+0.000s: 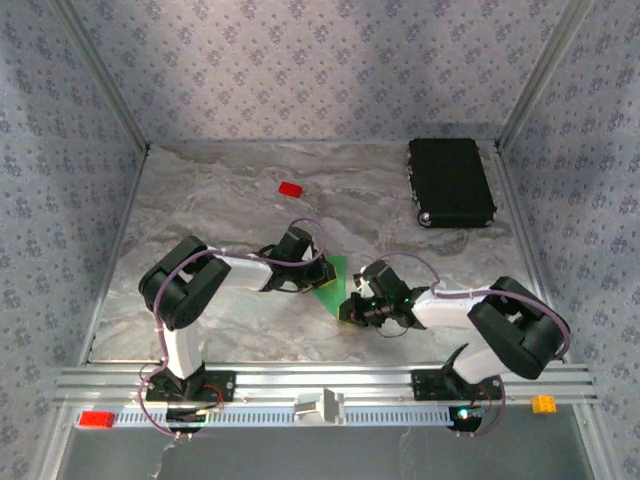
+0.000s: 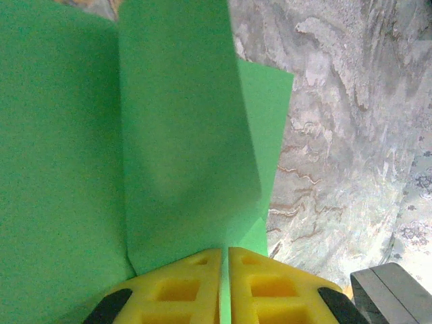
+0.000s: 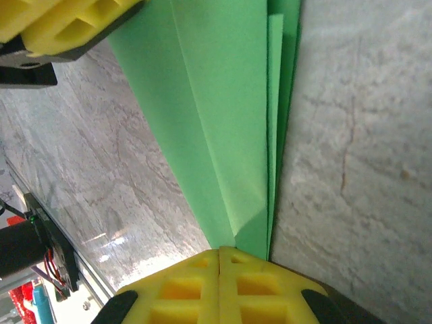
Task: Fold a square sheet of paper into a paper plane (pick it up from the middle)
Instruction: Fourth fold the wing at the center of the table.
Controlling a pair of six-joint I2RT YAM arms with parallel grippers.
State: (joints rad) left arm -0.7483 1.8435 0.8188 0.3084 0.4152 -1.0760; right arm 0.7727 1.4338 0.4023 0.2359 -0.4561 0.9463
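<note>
The partly folded square sheet of paper [image 1: 333, 283] is being held mid-worktop [image 1: 230, 190] between both arms. The left claw [image 2: 224, 254] is clamping it at 6 o'clock, its creases running toward 12. The right claw [image 3: 219, 255] is pinching what seems the narrower end, with the long axis likewise heading toward 12.

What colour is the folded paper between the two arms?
Plain bright green; the paper shows best in the left wrist view.
</note>
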